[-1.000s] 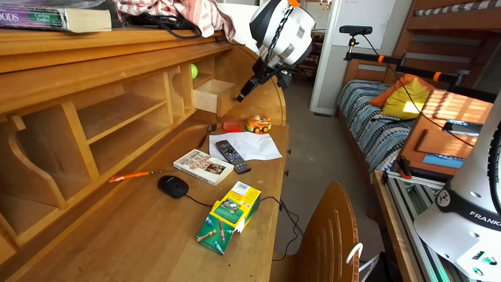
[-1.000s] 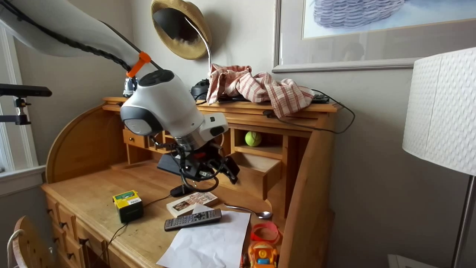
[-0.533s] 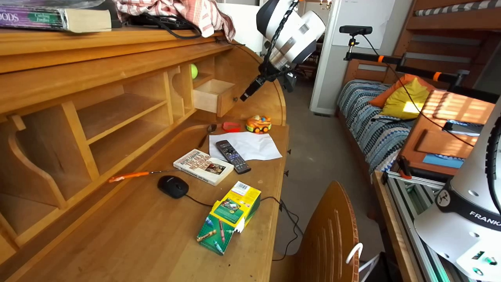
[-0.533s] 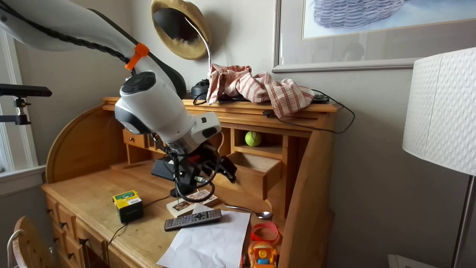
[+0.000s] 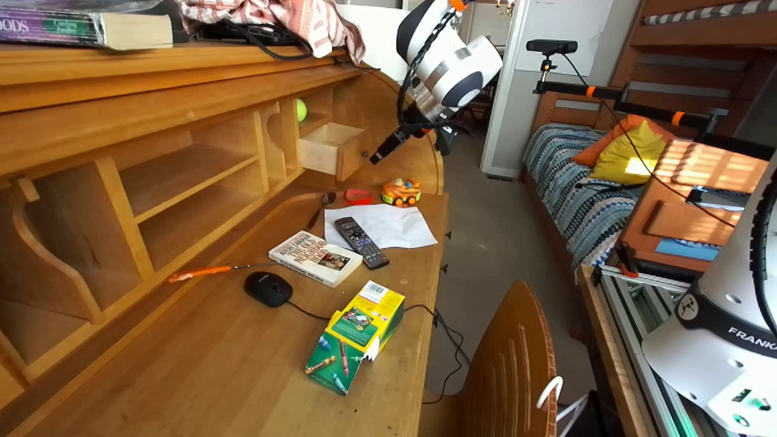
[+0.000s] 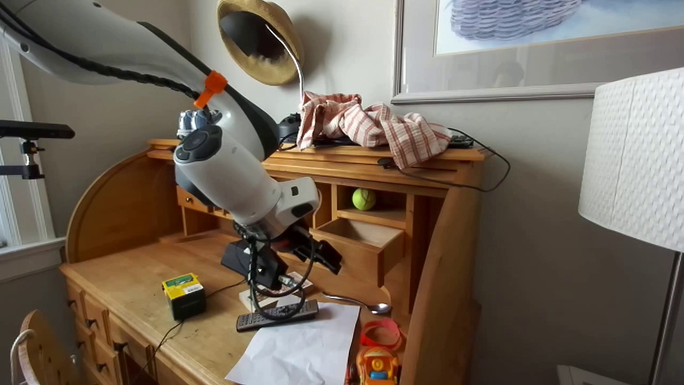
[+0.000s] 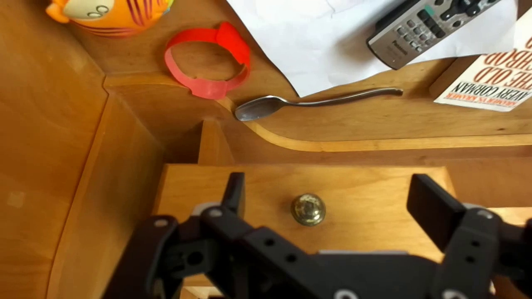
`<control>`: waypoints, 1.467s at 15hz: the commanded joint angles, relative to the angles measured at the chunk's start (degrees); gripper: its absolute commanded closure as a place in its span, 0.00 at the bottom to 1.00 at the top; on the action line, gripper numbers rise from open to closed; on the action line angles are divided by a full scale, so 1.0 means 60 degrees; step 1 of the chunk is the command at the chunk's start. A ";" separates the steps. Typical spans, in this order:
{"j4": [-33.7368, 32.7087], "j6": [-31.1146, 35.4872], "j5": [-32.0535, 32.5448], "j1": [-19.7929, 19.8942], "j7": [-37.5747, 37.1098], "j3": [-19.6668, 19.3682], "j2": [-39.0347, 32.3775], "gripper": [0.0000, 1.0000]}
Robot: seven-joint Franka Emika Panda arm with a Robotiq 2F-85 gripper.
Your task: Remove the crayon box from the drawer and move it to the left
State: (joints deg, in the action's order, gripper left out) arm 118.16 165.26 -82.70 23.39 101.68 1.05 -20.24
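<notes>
- Bedroom with a wooden roll-top desk (image 5: 200,370) set against a grey wall (image 6: 534,294); bed (image 5: 558,176) beyond, striped cover, and a wooden chair (image 5: 516,358) standing near the desk's front edge.
- Bunched red-checked cloth (image 6: 374,125) on top of the desk.
- Wooden drawer (image 6: 363,262) pulled out, brass knob (image 7: 308,209) on its front; tennis ball (image 6: 364,199) in the cubby (image 6: 390,215) directly above.
- Gripper (image 7: 326,195) at the drawer front, slanting down in both exterior views. Jaws parted wide; wrist view puts the knob in the gap between the fingers (image 7: 436,207). Contact with the drawer front: cannot tell.
- Crayon box (image 5: 358,334), green and yellow, lies out of the drawer on the desk, near the front edge, well apart from the gripper. Ragged white cardboard shows on one side; barcode (image 5: 377,290) on its upper face.
- Black computer mouse (image 5: 268,289) near the box. Cable (image 5: 308,312) reaches the box and shows again beyond it; whether it passes underneath, cannot tell.
- Avery Corman paperback (image 7: 490,83) flat, cover up. Just beside it, Panasonic remote (image 7: 415,33), partly on a creased white sheet (image 6: 304,353).
- Metal spoon (image 7: 257,109) just beside the sheet's corner, bowl toward a red band (image 7: 208,89). Orange striped toy car (image 5: 400,192) next to the band.
- Orange-handled tool (image 5: 200,274) with thin metal shaft, near the pigeonholes (image 5: 197,189).
- Black camera (image 5: 551,46) on a jointed mount, well apart from the desk.
</notes>
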 commanded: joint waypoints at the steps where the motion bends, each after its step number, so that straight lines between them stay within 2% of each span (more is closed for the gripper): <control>1: -0.0525 0.0088 -0.0719 0.0085 0.0761 0.0110 -0.0467 0.00; 9: -0.2401 0.0433 -0.0193 -0.0293 0.0924 0.0075 -0.2003 0.00; 13: -0.3267 0.0710 -0.0178 -0.0438 0.1145 0.0099 -0.2384 0.00; 22: -0.4913 0.0540 0.0404 -0.1053 0.0148 -0.0070 -0.3434 0.00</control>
State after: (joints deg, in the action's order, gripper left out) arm 92.21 167.77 -82.95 18.27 105.83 1.71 -37.21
